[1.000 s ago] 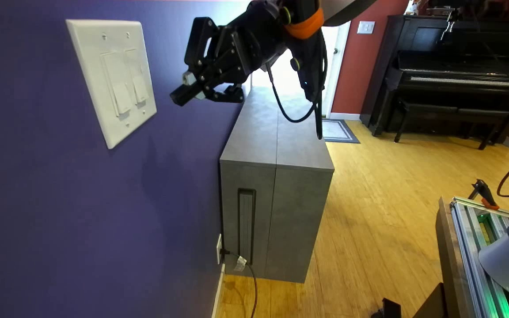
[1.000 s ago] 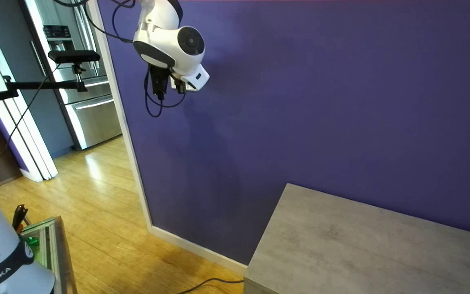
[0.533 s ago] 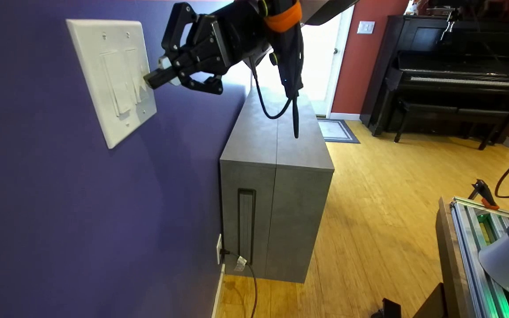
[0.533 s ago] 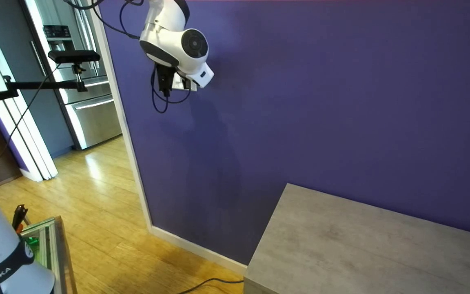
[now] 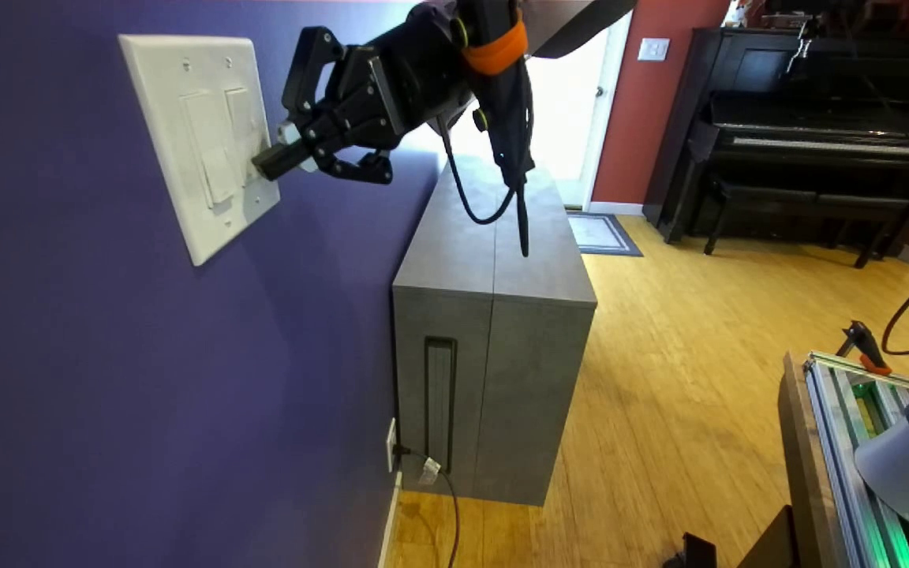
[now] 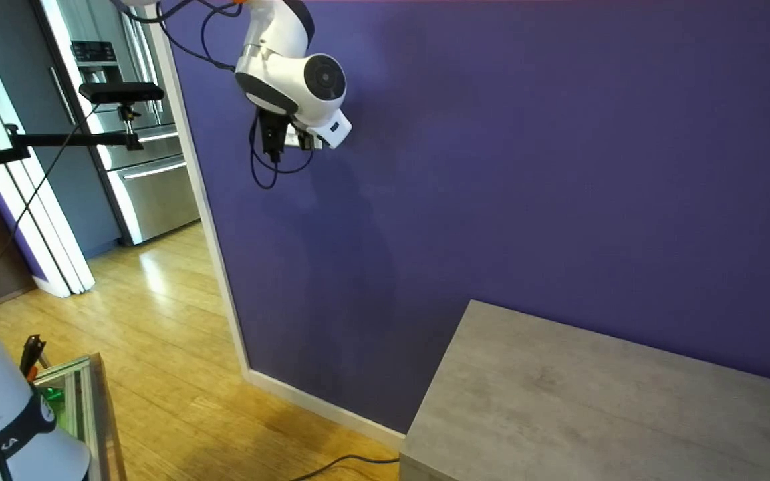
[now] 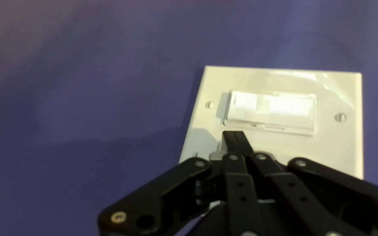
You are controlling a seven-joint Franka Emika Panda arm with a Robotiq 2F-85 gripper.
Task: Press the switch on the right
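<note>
The cream double wall plate (image 5: 158,102) is on the purple wall in an exterior view. The right-hand switch (image 5: 240,118) is a tall narrow paddle, its lower end partly behind my fingertips. The identical left-hand paddle (image 5: 206,142) is uncovered. My gripper (image 5: 263,164) is shut and empty, its tips at the lower part of the right-hand switch; contact looks likely but is not certain. In the wrist view the gripper (image 7: 236,136) hides most of that switch; the left-hand paddle (image 7: 271,111) shows above the tips on the plate (image 7: 336,144). In an exterior view the arm (image 6: 291,83) hides the gripper.
A grey cabinet (image 5: 494,252) stands against the wall (image 5: 147,394) beneath the arm; its top (image 6: 592,401) also shows in an exterior view. A cord (image 5: 454,505) runs from a low outlet. A black piano (image 5: 802,142) stands at the back.
My shut gripper has moved left to the wall plate, then slightly down along the right-hand switch. The arm has shifted with it. The gripper has stayed shut.
</note>
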